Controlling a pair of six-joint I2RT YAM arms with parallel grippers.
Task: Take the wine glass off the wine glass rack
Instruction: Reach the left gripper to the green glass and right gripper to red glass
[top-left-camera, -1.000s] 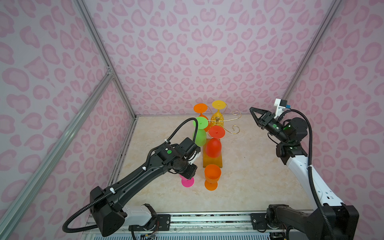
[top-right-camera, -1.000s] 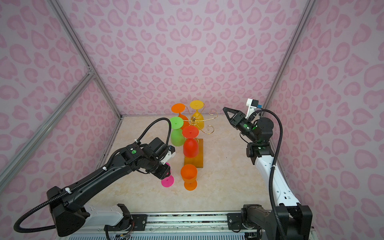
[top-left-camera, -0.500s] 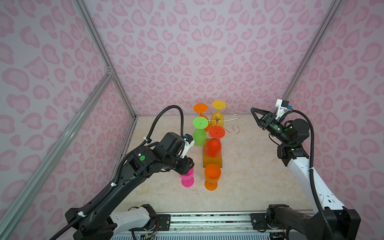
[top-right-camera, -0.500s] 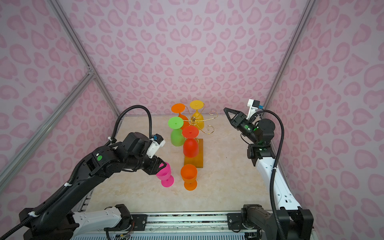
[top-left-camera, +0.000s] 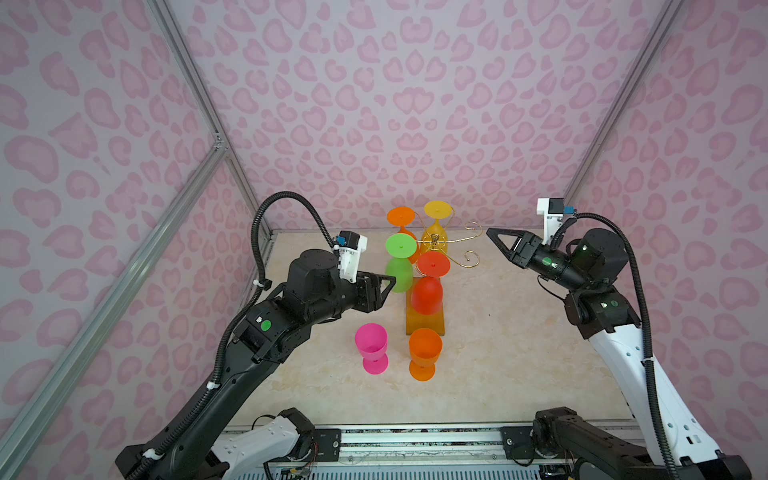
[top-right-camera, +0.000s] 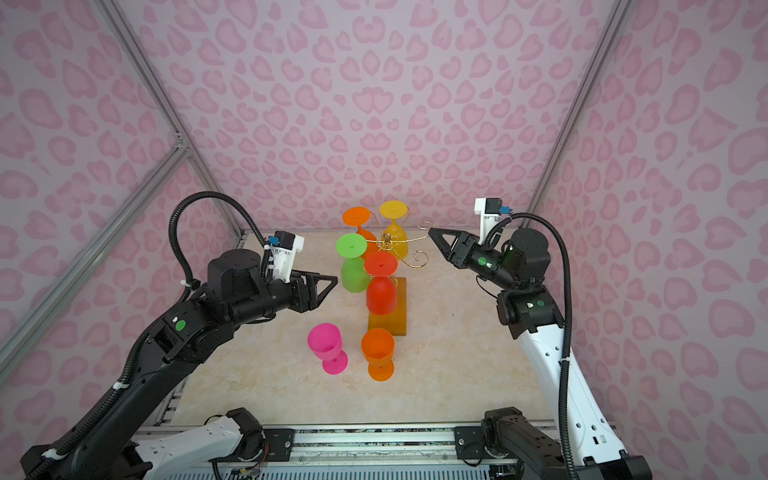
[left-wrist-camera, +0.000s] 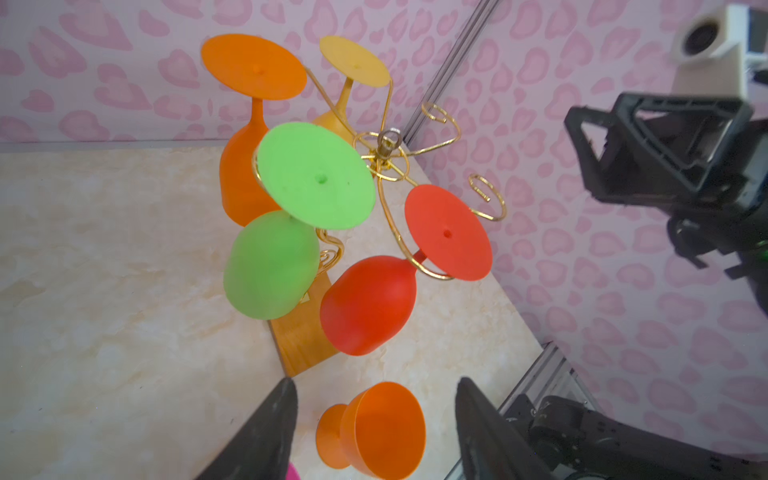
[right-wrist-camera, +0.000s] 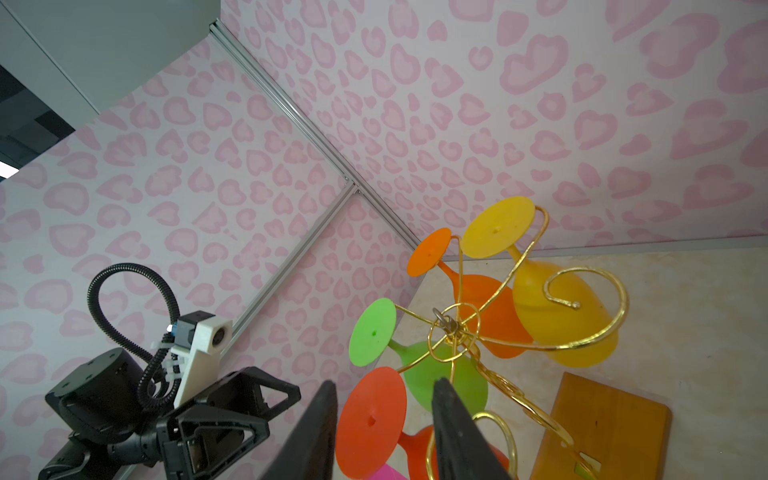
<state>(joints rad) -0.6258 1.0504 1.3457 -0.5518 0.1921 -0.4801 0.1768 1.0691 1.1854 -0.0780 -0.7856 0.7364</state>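
Left wrist, gold wire rack (left-wrist-camera: 388, 145), matte green goblet (left-wrist-camera: 270, 266)

Pink heart-print walls (top-left-camera: 374, 104), beige marbled tabletop (top-left-camera: 519, 353), aluminium frame posts (top-left-camera: 193, 83)

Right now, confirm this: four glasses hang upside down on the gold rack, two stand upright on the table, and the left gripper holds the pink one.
Wrong on the grip. In both top views the left gripper is open and empty, apart from the pink wine glass, which stands free beside the upright orange wine glass. The rest holds.
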